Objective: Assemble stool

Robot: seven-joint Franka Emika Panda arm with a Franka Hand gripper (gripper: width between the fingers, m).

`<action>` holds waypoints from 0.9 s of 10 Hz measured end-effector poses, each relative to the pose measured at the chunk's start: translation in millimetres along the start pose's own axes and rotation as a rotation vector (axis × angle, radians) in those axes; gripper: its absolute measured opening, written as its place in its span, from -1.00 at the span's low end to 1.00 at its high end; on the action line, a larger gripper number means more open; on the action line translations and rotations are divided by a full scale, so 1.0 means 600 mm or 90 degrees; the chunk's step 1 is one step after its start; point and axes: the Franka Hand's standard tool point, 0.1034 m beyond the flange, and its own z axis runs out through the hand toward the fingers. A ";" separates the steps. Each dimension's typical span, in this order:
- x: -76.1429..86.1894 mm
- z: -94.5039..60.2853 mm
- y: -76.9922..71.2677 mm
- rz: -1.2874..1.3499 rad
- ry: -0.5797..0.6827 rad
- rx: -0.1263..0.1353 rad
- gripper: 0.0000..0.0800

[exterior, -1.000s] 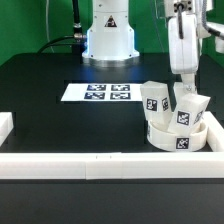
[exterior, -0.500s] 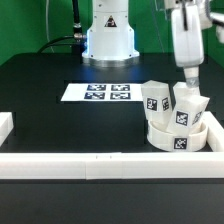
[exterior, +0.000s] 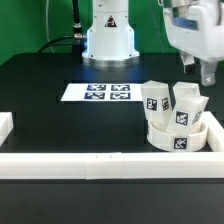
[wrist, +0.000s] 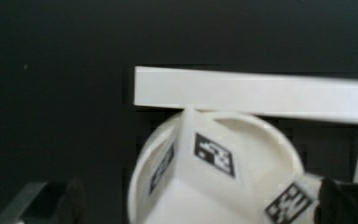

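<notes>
The stool stands in the front right corner in the exterior view. Its round white seat point(exterior: 178, 137) lies flat with three white legs point(exterior: 155, 101) point(exterior: 187, 108) upright in its sockets. My gripper point(exterior: 198, 68) hangs open and empty above the stool, a little behind the right leg and clear of it. In the wrist view the gripper point(wrist: 197, 205) looks down on a tagged leg point(wrist: 202, 160) and the seat rim point(wrist: 274, 128). Its dark fingertips point(wrist: 34, 202) stand wide apart at the frame corners.
The marker board point(exterior: 98, 92) lies mid-table in front of the robot base point(exterior: 108, 40). A long white rail point(exterior: 95, 164) runs along the front edge and another point(exterior: 216, 128) along the exterior view's right, also in the wrist view point(wrist: 247, 90). A short white block point(exterior: 5, 126) sits at the left.
My gripper was down at the right leg a second ago. It has let go and risen up and slightly to the exterior view's right. The stool has not moved.
</notes>
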 end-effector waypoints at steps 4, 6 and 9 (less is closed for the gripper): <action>-0.003 -0.003 -0.017 -0.302 -0.010 -0.012 0.62; -0.002 -0.003 -0.017 -0.413 -0.005 -0.015 0.62; -0.012 0.003 -0.014 -0.689 0.019 -0.039 0.62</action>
